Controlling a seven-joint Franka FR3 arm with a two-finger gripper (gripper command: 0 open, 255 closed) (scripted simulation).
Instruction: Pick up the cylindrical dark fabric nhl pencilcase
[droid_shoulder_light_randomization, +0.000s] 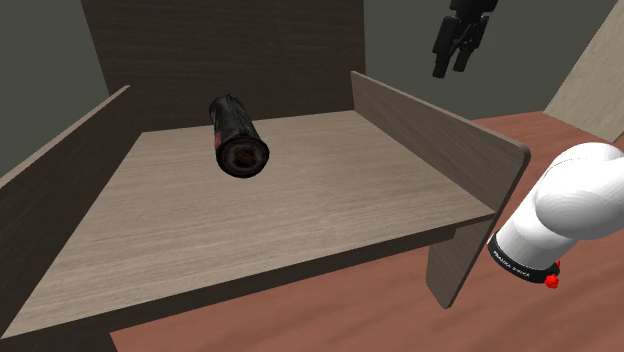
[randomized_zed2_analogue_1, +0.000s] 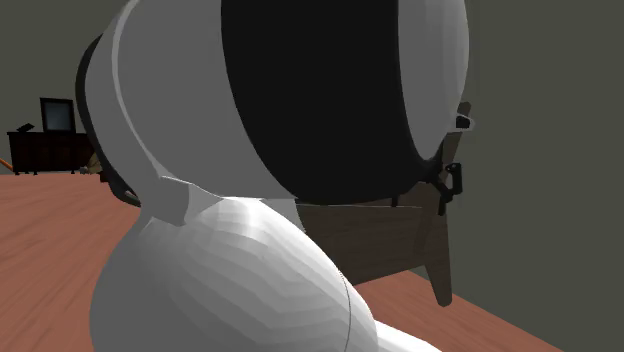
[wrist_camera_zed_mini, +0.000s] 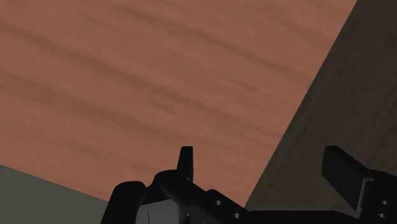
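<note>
Found the dark pencil case (droid_shoulder_light_randomization: 238, 137) lying on its side on the worktop (droid_shoulder_light_randomization: 300, 220), toward the back. Saw the gripper (droid_shoulder_light_randomization: 460, 52) high above the side panel (droid_shoulder_light_randomization: 440, 140), spread apart and empty, well away from the case.

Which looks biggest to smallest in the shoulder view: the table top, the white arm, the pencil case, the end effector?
Biggest: table top.
Then: white arm.
Last: pencil case and end effector look about alike, so I won't rank them.
</note>
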